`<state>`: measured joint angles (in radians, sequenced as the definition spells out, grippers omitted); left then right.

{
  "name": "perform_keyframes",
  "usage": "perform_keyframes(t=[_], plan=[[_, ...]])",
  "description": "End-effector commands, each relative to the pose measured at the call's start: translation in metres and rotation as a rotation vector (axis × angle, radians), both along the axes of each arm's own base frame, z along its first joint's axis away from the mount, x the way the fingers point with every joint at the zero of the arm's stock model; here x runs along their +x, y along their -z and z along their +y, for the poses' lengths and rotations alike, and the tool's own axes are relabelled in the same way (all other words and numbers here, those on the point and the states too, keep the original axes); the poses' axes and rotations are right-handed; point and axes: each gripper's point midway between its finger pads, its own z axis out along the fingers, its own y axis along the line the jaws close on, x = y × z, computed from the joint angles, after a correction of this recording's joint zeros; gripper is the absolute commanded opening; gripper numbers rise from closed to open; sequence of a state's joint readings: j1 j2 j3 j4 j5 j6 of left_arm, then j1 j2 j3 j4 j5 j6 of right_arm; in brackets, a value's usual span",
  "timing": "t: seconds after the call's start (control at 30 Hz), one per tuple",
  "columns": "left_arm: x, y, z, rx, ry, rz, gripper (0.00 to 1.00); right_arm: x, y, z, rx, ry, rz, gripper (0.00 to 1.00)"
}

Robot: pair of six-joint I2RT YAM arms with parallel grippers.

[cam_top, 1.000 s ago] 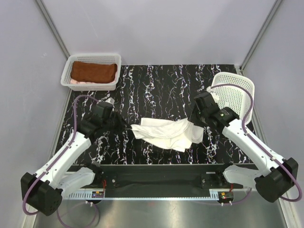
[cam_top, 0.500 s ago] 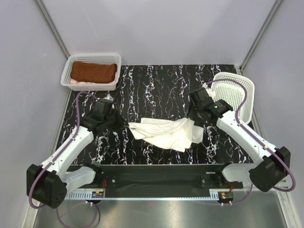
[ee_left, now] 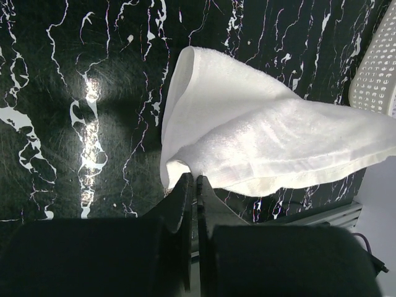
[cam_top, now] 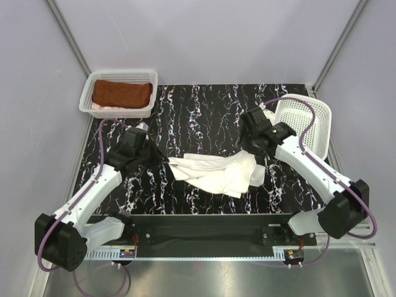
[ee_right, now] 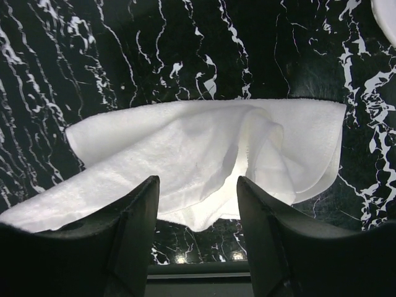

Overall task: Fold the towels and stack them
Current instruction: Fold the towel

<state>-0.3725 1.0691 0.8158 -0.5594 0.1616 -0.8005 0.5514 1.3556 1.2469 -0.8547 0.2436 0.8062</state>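
A rumpled white towel lies on the black marble table, near its front middle. My left gripper is shut on the towel's left corner; in the left wrist view the jaws pinch the edge of the cloth. My right gripper hovers over the towel's right end, open. In the right wrist view its fingers straddle the towel without touching it. A folded rust-brown towel rests in the back-left basket on top of a pale pink towel, of which only an edge shows.
The white mesh basket with the folded towels stands at the back left corner. A second white mesh basket leans tilted at the right edge, also seen in the left wrist view. Grey walls enclose the table.
My right gripper has opened, let go of the towel's right end and drawn back toward the table's far side. The left gripper keeps its hold and has shifted slightly.
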Motion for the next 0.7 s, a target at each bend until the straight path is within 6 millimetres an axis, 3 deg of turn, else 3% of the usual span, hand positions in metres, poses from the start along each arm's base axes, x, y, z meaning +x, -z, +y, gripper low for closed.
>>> perform_keyframes(t=[0.0,0.2,0.37,0.5,0.67], plan=[[0.009,-0.006,-0.005,-0.022,0.023,-0.049,0.0,0.009,0.009,0.007,0.004,0.003,0.018,0.6],[0.011,-0.004,-0.007,-0.028,0.023,-0.046,0.0,0.013,0.007,0.001,-0.035,0.02,0.009,0.6],[0.01,0.001,-0.008,-0.034,0.025,-0.045,0.0,0.02,0.034,0.002,-0.072,0.015,0.031,0.6],[0.009,0.007,-0.008,-0.028,0.026,-0.032,0.0,0.043,0.045,-0.002,-0.139,0.028,-0.006,0.6],[0.009,0.013,-0.006,-0.02,0.019,-0.027,0.0,0.074,0.076,0.009,-0.157,-0.002,0.089,0.6]])
